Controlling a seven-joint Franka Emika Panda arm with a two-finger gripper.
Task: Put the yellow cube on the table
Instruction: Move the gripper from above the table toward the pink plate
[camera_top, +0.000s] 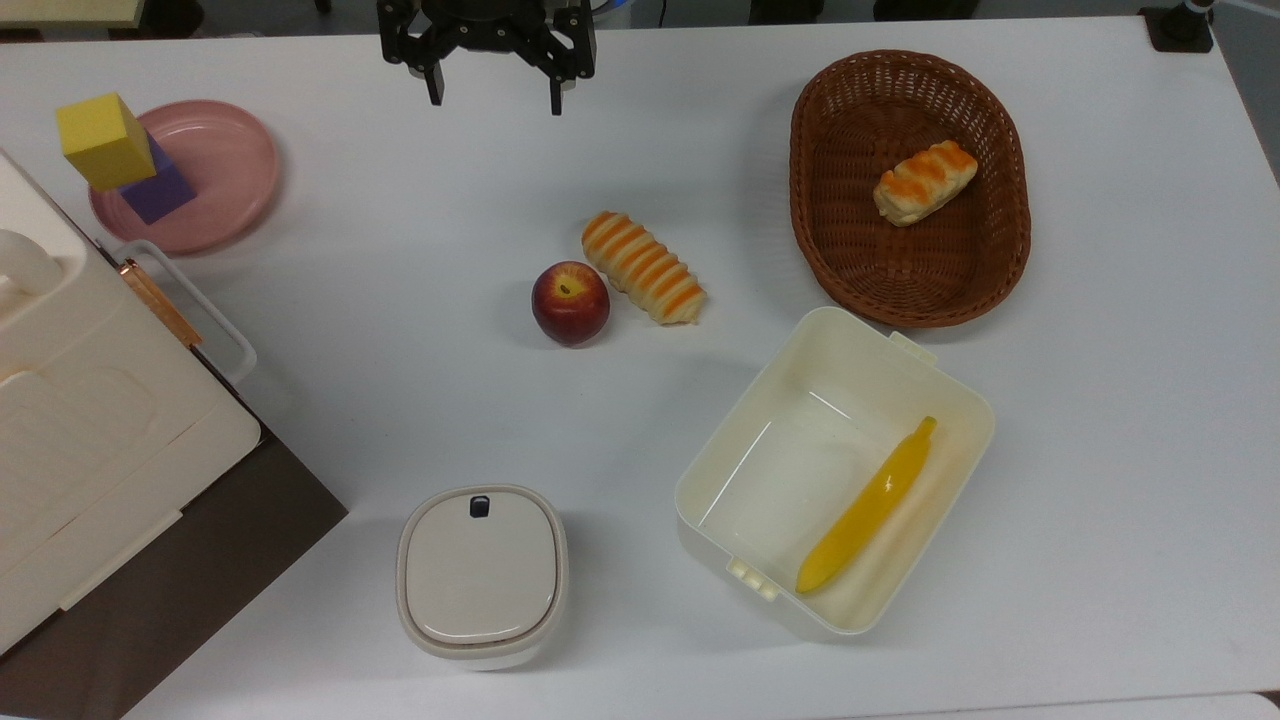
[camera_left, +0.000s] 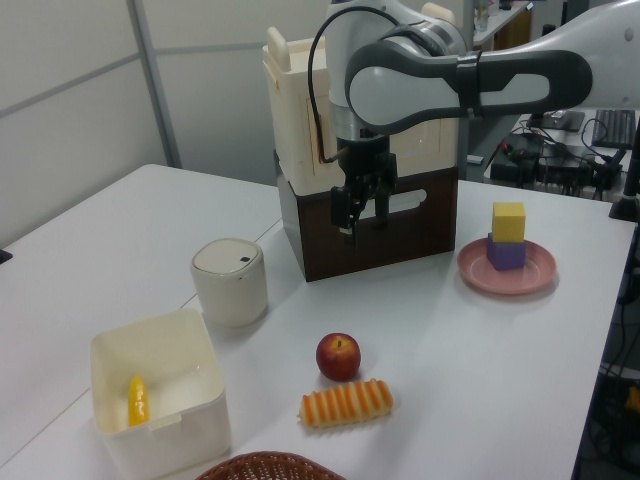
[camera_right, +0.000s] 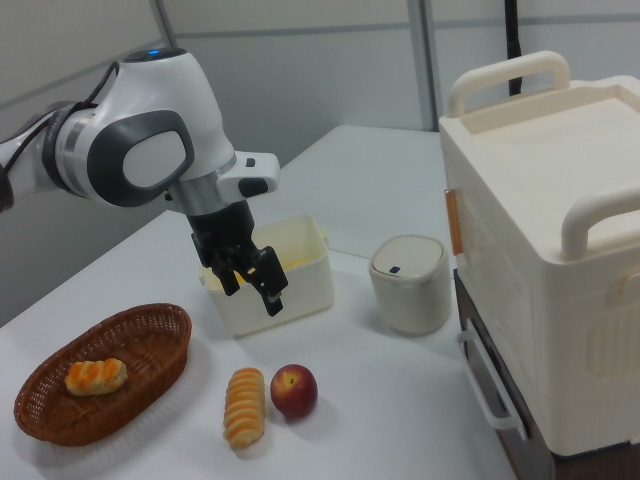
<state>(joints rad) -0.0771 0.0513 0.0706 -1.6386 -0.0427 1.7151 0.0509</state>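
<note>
Claw (camera_top: 493, 100) spread wide (empty) above the desk (camera_top: 400, 300); yellow cube (camera_top: 104, 142) sits atop purple cube (camera_top: 160, 190).

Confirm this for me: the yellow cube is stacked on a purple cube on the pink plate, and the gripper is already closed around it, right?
Not quite. The yellow cube does sit on the purple cube on the pink plate, but the gripper is not around it. The top view shows it open and empty, well off to the top view's right of the plate, above the table.
</note>
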